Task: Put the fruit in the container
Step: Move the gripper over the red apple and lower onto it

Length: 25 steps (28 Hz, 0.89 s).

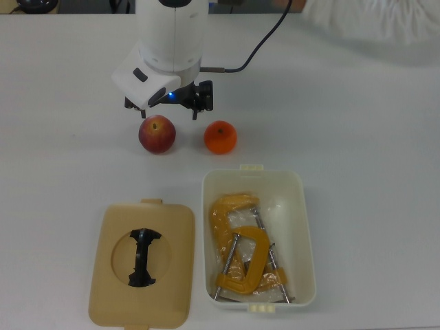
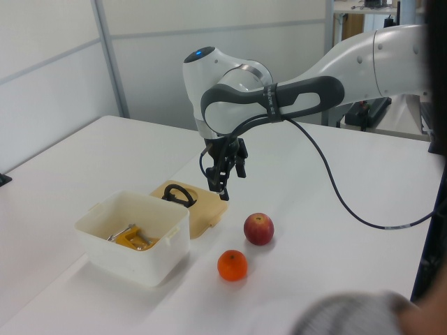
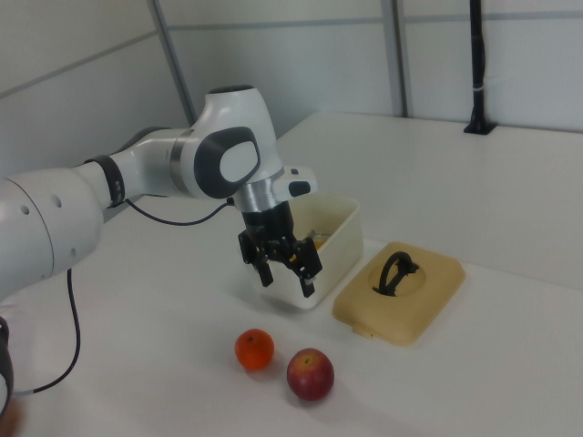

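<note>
The pincer is hovering above the worktop with its fingers spread apart and gripping nothing. In the top view it is hanging just behind the gap between the 2 fruits, nearer the apple. The orange is sitting near the apple, apart from it, on the top view's right, just beyond the short end of the container. The container is standing open with yellow C-clamps lying inside; its tan lid is resting beside it.

Both fruits are looking firm, round and fairly light, so they are likely to roll if nudged off-centre. The apple's waxy skin may be slippery; the orange's peel should be giving more grip. Closing across the widest middle of each fruit, from straight above, seems the safest hold.
</note>
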### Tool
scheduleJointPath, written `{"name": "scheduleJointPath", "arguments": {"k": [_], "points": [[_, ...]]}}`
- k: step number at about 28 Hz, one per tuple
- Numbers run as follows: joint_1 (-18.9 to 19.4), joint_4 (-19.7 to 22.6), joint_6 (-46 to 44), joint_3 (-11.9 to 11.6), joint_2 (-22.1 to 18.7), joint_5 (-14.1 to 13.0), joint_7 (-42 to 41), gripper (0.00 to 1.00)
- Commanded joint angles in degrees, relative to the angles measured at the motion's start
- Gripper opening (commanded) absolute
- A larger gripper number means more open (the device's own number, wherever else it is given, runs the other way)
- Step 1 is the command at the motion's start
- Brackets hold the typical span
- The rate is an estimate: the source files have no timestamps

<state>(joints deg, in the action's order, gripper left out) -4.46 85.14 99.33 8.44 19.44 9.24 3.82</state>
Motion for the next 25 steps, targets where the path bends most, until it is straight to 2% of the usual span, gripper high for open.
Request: {"name": "scheduleJointPath", "arguments": {"k": [1,8,15,18,22,25], "points": [[-0.5,3.3,-2.5,-0.4,-5.3,0.7,-0.6,1.0],[-1.2,10.3,-0.9,-0.5,-11.5,0.7,-2.0,1.0],[-1.6,20.8,6.7,-0.4,-16.9,0.4,-4.5,1.0],[-1.7,24.1,9.4,-0.4,-17.2,0.4,-4.5,1.0],[-2.5,26.0,12.5,-0.4,-16.3,0.4,-4.6,1.0],[-3.2,27.3,17.1,-0.4,-14.2,0.4,-4.6,1.0]]}}
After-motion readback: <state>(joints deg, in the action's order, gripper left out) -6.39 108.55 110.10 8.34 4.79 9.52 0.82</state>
